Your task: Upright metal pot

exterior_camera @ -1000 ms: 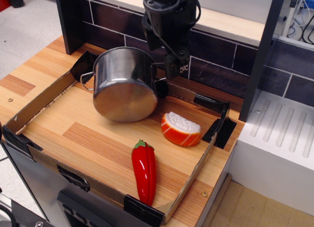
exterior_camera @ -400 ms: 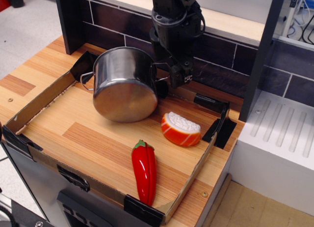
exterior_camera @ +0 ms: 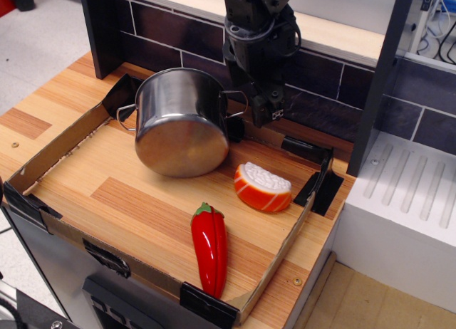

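Note:
The metal pot (exterior_camera: 182, 126) lies tipped on its side at the back of the cardboard tray (exterior_camera: 50, 154). Its flat shiny base faces me and its opening points toward the back wall. One wire loop handle (exterior_camera: 125, 117) sticks out on its left and another (exterior_camera: 238, 103) on its right. My black gripper (exterior_camera: 265, 115) hangs fingers-down just right of the pot, close beside the right handle. It holds nothing that I can see. The fingers overlap in this view, so I cannot tell whether there is a gap between them.
A red toy pepper (exterior_camera: 210, 247) lies near the tray's front edge. An orange and white sushi piece (exterior_camera: 262, 186) sits right of the pot. A dark tiled wall (exterior_camera: 320, 101) stands close behind. A white ribbed drainer (exterior_camera: 406, 201) is at the right.
My gripper has moved slightly right and down, still beside the pot's right handle. The pot, pepper and sushi piece have not moved.

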